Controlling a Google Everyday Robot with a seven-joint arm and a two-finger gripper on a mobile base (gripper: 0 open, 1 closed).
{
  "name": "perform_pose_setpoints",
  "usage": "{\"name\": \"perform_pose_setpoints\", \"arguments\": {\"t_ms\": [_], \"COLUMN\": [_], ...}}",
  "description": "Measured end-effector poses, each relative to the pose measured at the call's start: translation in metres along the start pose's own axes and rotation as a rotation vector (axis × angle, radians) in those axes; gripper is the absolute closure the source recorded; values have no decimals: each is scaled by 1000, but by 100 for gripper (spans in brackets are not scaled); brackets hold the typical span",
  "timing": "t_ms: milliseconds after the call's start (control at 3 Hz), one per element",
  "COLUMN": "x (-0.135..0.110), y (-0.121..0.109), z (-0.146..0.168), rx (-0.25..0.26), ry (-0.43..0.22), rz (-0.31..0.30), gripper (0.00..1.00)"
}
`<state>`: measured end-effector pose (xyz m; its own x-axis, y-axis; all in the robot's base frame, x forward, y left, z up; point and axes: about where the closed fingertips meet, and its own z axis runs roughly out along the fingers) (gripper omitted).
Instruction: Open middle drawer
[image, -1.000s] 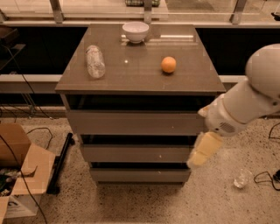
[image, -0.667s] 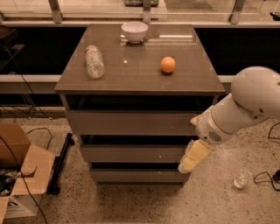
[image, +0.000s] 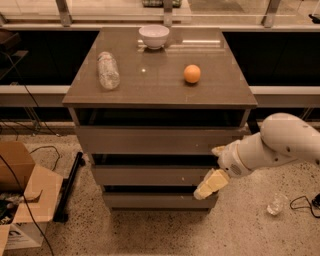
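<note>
Three drawer fronts stacked in a grey-brown cabinet (image: 150, 90). Middle drawer (image: 150, 175) shut, set between the taller top drawer (image: 150, 140) and the slim bottom drawer (image: 155, 200). Gripper (image: 215, 167) at the right end of that middle front, one pale finger (image: 218, 150) near its upper edge, the other lower, by the bottom drawer's corner. Jaws seemingly spread apart and holding nothing; contact with the front hard to judge. On the cabinet top: white bowl (image: 154, 36) at the back, clear bottle (image: 108, 70) lying at left, orange (image: 192, 73) at right. Cardboard box (image: 20, 200) on the floor at left.
</note>
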<state>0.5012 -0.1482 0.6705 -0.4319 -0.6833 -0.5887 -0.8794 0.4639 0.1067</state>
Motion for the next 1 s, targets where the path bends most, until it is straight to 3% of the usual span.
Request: {"name": "perform_pose_setpoints", "arguments": {"t_ms": [333,667,1000], "x": [25,26,31], "y": [-10,-10,-16], "z": [38,40,66], "rx": [-35,-38,-37], "ry": [-71,-73,-93], "rz": [95,97,142], "gripper": [0,0,0]}}
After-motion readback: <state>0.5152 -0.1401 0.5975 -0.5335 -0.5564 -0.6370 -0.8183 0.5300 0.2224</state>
